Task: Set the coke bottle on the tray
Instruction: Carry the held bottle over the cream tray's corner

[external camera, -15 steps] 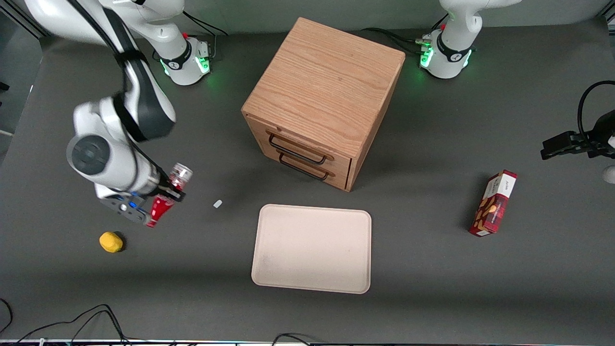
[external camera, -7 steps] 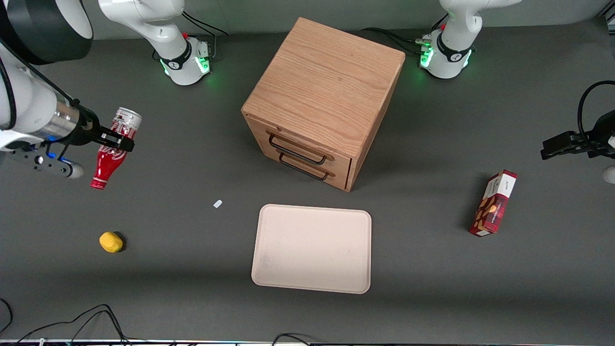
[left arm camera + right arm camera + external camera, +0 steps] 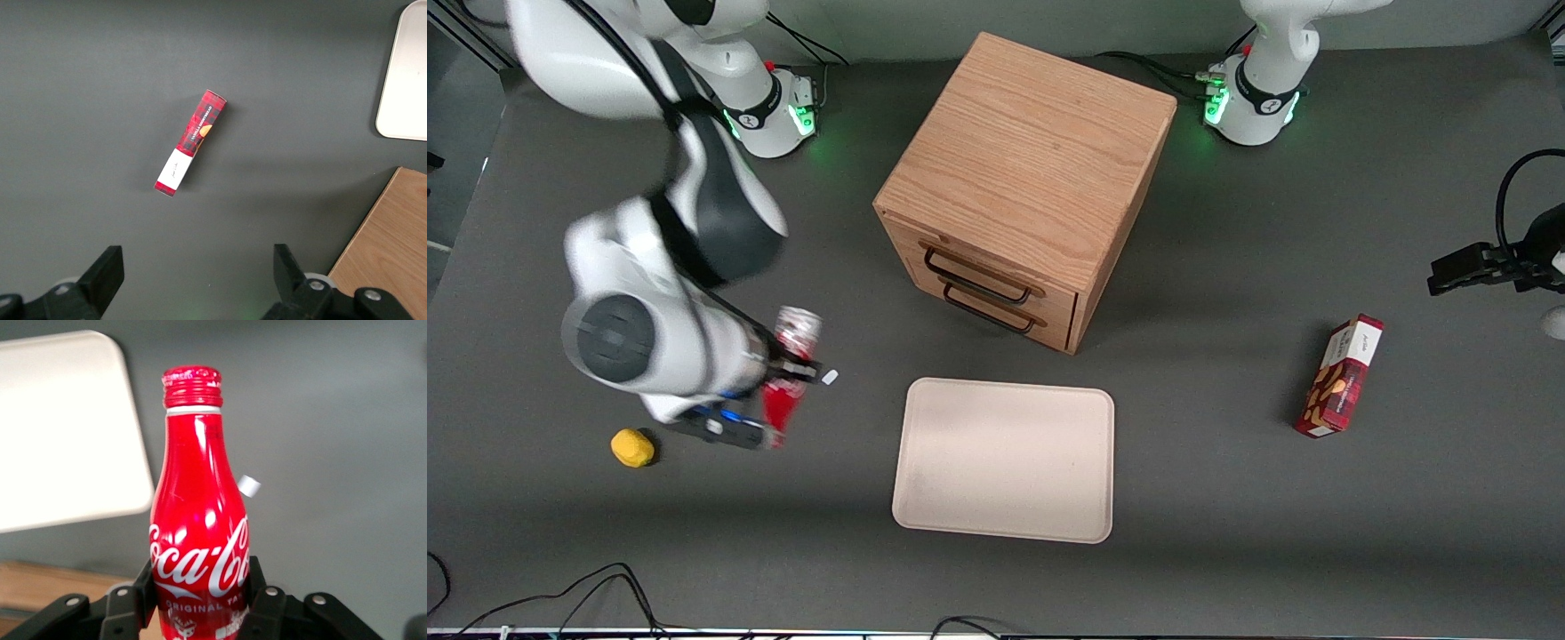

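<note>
1. The gripper (image 3: 787, 372) is hanging above the table toward the working arm's end, and I am seeing its fingers (image 3: 127, 613) pressing against the lower body of the coke bottle (image 3: 790, 373) from both sides. It is open only as wide as the bottle, with nothing else in its grasp.
2. The coke bottle is riding clear of the table, tilted. In the front view its silver base is pointing away from the camera and its red neck is pointing toward the camera.
3. The tray (image 3: 1005, 459) is lying flat in front of the wooden drawer cabinet (image 3: 1024, 187), nearer the front camera than the cabinet. The bottle is not yet over it; it is near the tray's corner on the working arm's side, with bare table showing between them.
4. A small white scrap (image 3: 830, 377) is lying on the table just beside the gripper. A yellow object (image 3: 631, 447) is sitting nearer the camera, toward the working arm's end.
5. Risk, my judgement: the grasp is sitting low on a smooth, tapering body, so a fast swing could be letting the bottle pivot or slip.
6. Risk, my judgement: releasing it tilted like this could be sending it rolling across the tray and over the low rim.
7. Risk, my judgement: descending too early could be knocking the neck against the tray's rim.
</note>
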Robot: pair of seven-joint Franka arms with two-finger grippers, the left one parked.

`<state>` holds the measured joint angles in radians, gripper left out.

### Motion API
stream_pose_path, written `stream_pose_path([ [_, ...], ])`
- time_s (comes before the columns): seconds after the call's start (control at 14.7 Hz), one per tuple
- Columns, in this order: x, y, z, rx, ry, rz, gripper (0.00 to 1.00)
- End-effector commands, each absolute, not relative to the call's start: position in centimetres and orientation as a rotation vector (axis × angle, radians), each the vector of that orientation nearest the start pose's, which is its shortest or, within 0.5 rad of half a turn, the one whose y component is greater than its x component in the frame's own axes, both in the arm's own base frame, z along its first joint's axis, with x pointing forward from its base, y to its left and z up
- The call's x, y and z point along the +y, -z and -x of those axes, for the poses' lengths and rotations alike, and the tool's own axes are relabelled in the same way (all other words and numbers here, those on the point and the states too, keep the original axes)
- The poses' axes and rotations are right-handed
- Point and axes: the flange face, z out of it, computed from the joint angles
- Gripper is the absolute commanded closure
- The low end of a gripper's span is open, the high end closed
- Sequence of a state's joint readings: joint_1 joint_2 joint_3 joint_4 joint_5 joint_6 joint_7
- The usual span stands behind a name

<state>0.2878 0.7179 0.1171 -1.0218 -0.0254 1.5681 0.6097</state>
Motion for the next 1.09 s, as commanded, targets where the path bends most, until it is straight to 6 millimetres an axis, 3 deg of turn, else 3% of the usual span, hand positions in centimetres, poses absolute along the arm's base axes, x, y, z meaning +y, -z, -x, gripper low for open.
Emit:
stream_pose_path([
  [0.0,29.2,-36.9,-70.6,0.324,-0.161,3.128,1.00],
  [0.2,33.0,-30.8,-71.0,0.257,0.008,3.195,1.00],
  [0.55,35.0,-23.9,-71.5,0.208,0.131,3.174,1.00],
  [0.82,35.9,-20.7,-71.2,0.183,0.152,3.166,1.00],
  [1.02,35.9,-19.9,-71.2,0.181,0.162,3.162,1.00],
])
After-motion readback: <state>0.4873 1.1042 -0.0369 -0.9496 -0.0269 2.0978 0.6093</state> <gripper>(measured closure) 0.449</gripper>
